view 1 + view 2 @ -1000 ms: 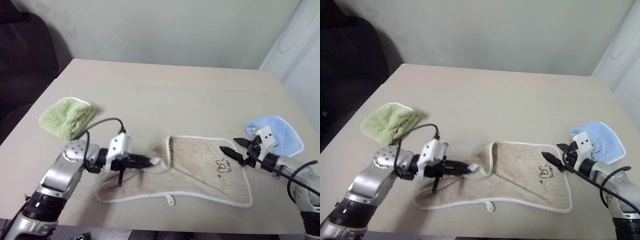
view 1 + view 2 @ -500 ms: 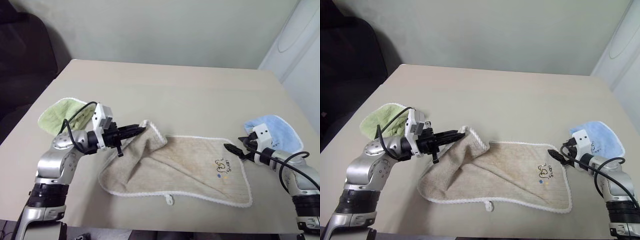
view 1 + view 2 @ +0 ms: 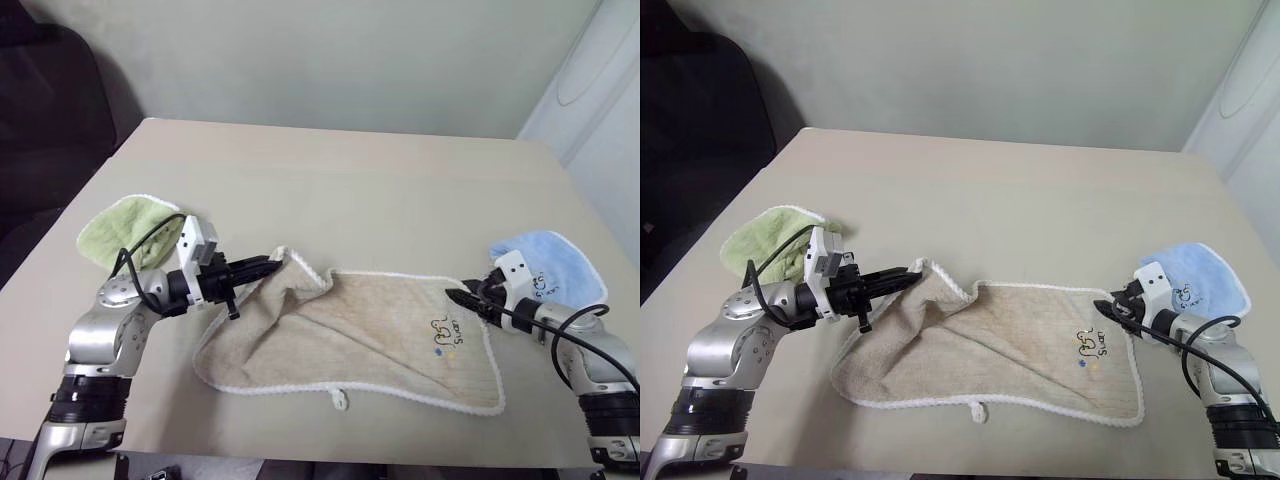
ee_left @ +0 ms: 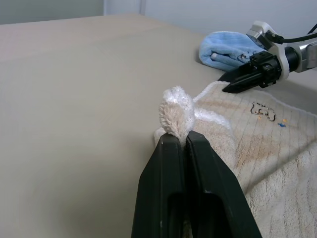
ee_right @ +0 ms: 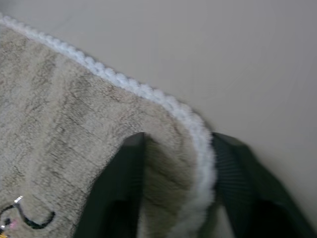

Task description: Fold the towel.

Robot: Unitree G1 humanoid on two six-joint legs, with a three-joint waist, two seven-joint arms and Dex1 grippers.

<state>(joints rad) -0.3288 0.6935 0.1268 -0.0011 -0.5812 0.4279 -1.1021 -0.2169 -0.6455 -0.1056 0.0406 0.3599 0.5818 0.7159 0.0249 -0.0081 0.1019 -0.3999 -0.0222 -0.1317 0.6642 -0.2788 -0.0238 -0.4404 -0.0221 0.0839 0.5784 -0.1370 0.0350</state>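
The towel (image 3: pixel 360 335) lies spread on the counter (image 3: pixel 340 190) in front of the robot, its long axis running from 9 o'clock to 3 o'clock across the head views, with the embroidered mark (image 3: pixel 443 336) toward the 3 o'clock end and the small white loop (image 3: pixel 342 401) hanging off the near edge at about 6 o'clock. Each far corner has an arm on it. The left gripper (image 3: pixel 272 264) sits at the 10 o'clock corner, jaws pressed fully together on a tuft of the pile and corded edge, and that corner is lifted off the counter so the cloth slopes down and wrinkles beneath it. The right gripper (image 3: pixel 462 296) is at the 2 o'clock corner, jaws narrowed around the white edging; in the right wrist view one finger lies over the pile and the other outside the cord, though the view is soft and I cannot say the pinch is firm yet. Both held corners are on the far long edge, so the fold would most likely carry them toward 6 o'clock onto the near edge. The green cloth (image 3: pixel 130 230) and blue cloth (image 3: pixel 555 262) lie beyond the two ends of the towel.
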